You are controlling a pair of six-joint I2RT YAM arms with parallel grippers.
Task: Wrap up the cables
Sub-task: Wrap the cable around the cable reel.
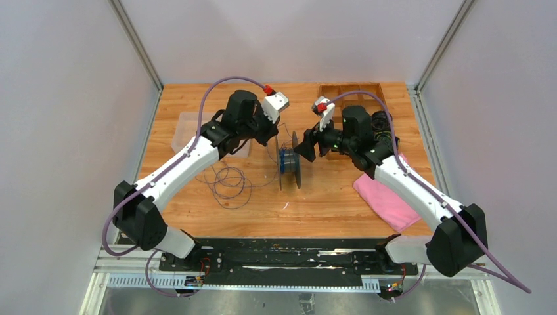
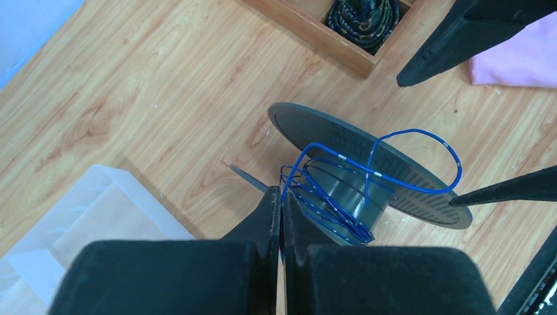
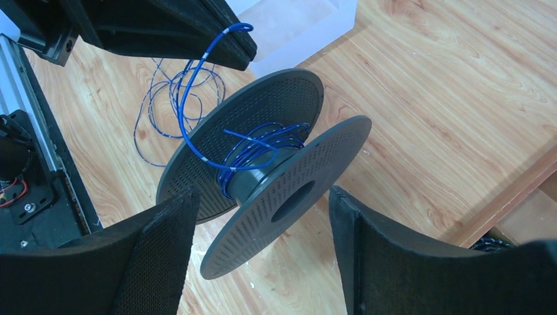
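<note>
Left tool [image 2: 281, 209] is clamped on the cable [image 3: 256, 149], likely to guide the strand onto the spool [image 3: 328, 147] just ahead of it. Right tool [image 3: 263, 197] stands apart, jaws flanking one flange, seemingly without touching, probably ready to turn it. Spare loops [image 1: 226, 180] lie on the desk [image 1: 328, 197] beside the left tool.
</note>
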